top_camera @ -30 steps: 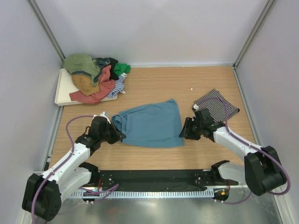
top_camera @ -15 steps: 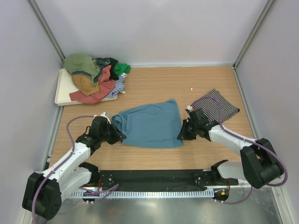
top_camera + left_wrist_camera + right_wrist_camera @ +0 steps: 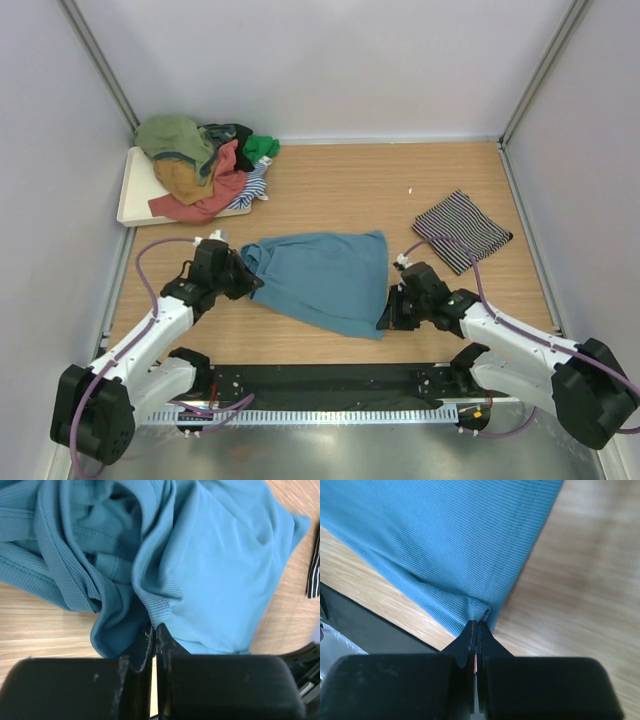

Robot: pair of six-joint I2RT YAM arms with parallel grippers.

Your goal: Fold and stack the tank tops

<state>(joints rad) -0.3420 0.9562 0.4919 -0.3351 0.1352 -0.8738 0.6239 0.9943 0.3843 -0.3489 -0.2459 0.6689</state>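
The teal-blue tank top (image 3: 325, 275) lies stretched across the middle of the wooden table. My left gripper (image 3: 243, 279) is shut on its bunched left end, seen as teal folds (image 3: 165, 555) in the left wrist view. My right gripper (image 3: 389, 312) is shut on its near right corner (image 3: 482, 611) by the hem. A folded black-and-white striped tank top (image 3: 462, 231) lies flat at the right. A pile of olive, mustard, coral, green and striped tank tops (image 3: 205, 165) sits at the back left.
The pile rests on a white tray (image 3: 135, 195) by the left wall. A black strip (image 3: 330, 385) runs along the table's near edge between the arm bases. Grey walls close in on three sides.
My right gripper has pulled the teal top's right corner toward the near edge. My left gripper has shifted slightly away with the left end. The cloth now lies slanted and more stretched.
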